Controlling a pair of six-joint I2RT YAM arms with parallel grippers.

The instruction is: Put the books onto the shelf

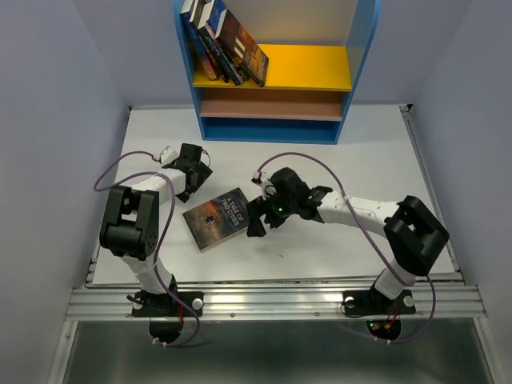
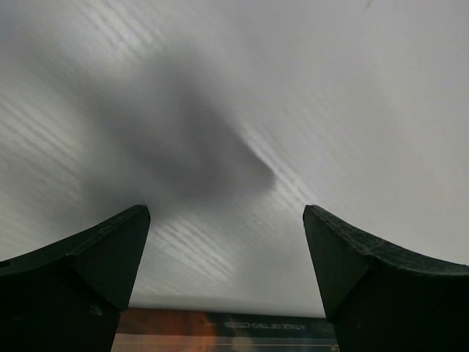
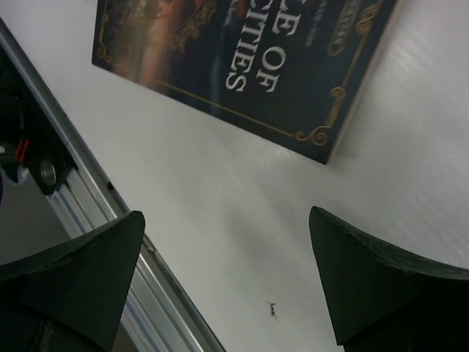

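One book, dark with a sunset cover, lies flat on the white table between the two arms. Its lettered edge shows at the bottom of the left wrist view, and its corner fills the top of the right wrist view. Several more books lean at the left end of the shelf, on its yellow upper board. My left gripper is open just above and left of the flat book. My right gripper is open at its right edge, with only table between the fingers.
The shelf's brown lower board holds nothing. A metal rail runs along the table's near edge, close to the right gripper. Pale walls close in both sides. A small dark mark sits on the tabletop.
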